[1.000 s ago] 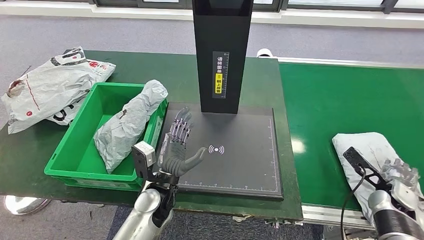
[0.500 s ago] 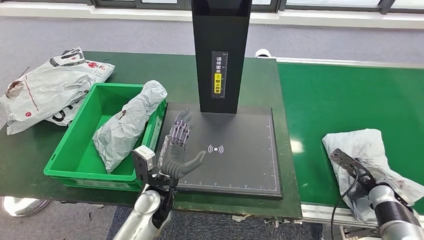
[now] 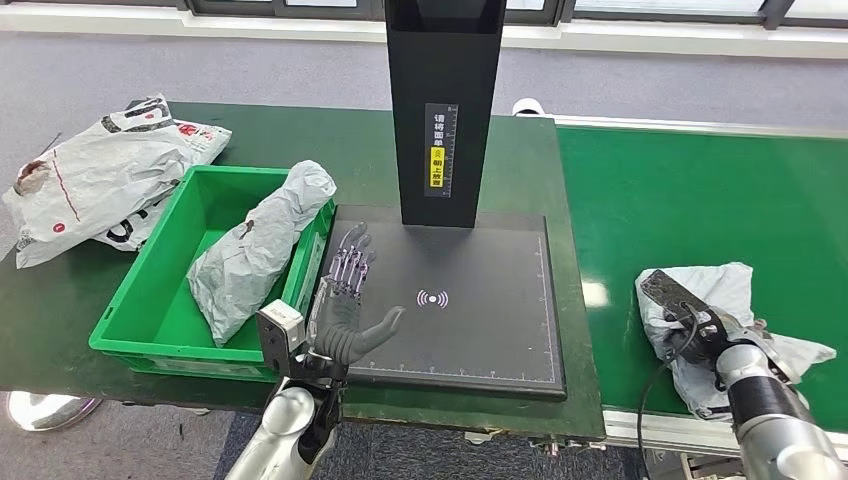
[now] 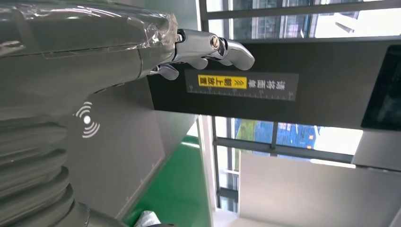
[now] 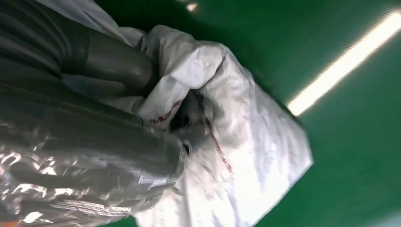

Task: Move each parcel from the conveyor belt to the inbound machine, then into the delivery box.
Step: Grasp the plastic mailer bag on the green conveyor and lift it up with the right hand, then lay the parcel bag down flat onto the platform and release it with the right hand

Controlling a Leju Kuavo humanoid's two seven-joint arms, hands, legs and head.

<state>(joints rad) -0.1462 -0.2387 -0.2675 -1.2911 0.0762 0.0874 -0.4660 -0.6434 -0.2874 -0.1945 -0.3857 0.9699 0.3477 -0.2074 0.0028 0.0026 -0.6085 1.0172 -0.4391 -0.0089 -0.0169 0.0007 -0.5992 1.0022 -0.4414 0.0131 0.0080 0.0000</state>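
Note:
A crumpled white-grey parcel (image 3: pixel 742 287) lies on the green conveyor belt (image 3: pixel 700 180) near its front edge. My right hand (image 3: pixel 712 336) grips it from the near side, and in the right wrist view the thumb and fingers (image 5: pixel 113 71) dig into the parcel's (image 5: pixel 246 142) folds. My left hand (image 3: pixel 346 298) is open with fingers apart, hovering at the left edge of the inbound machine's black pad (image 3: pixel 480 310). The left wrist view looks past the left hand (image 4: pixel 118 52) to the machine's tower.
The black scanner tower (image 3: pixel 445 110) stands at the back of the pad. Left of the pad is the green delivery box (image 3: pixel 140 310) with a grey parcel (image 3: pixel 255 250) leaning on its right wall. More parcels (image 3: pixel 100 170) lie on the table at far left.
My right hand has moved left along the belt and closed on the parcel, which has bunched up and shifted left with it. The left hand has barely moved.

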